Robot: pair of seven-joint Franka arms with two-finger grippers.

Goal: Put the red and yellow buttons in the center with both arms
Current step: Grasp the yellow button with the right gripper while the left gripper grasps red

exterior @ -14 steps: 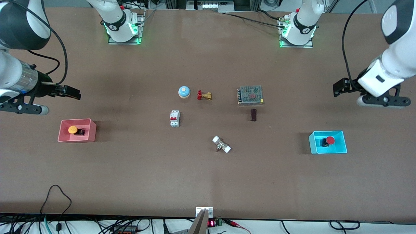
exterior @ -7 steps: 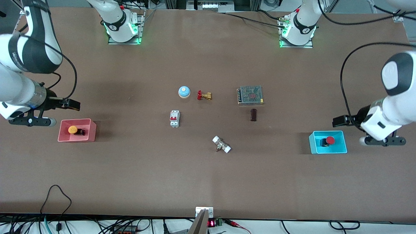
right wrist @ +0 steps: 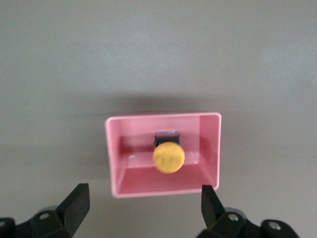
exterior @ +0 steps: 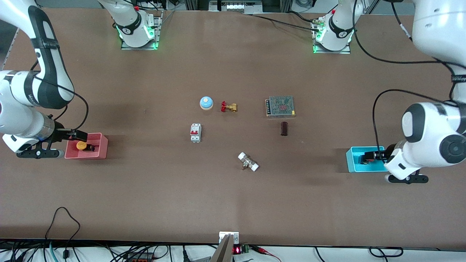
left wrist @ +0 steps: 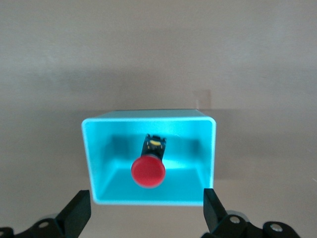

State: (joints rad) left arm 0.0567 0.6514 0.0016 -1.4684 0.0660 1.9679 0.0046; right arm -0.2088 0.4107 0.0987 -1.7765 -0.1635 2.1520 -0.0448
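The yellow button (exterior: 81, 145) lies in a pink bin (exterior: 87, 155) at the right arm's end of the table. My right gripper (exterior: 78, 136) hangs open over that bin's edge. In the right wrist view the yellow button (right wrist: 168, 157) lies in the pink bin (right wrist: 163, 117), ahead of the wide-open right gripper (right wrist: 143, 206). The red button (left wrist: 148, 172) lies in a cyan bin (left wrist: 148, 119). My left gripper (left wrist: 147, 213) is open just short of it. In the front view the left gripper (exterior: 375, 155) covers part of the cyan bin (exterior: 351, 162). The center (exterior: 233, 134) is bare brown tabletop.
Round the middle stand a blue bell (exterior: 206, 103), a brass valve with red handle (exterior: 228, 107), a white circuit breaker (exterior: 195, 133), a mesh-topped power supply (exterior: 280, 106), a dark cylinder (exterior: 284, 128) and a white-capped fitting (exterior: 248, 162).
Both arms have swung toward the front camera and come down: the right gripper toward the pink bin, the left gripper toward the cyan bin. The buttons have not moved.
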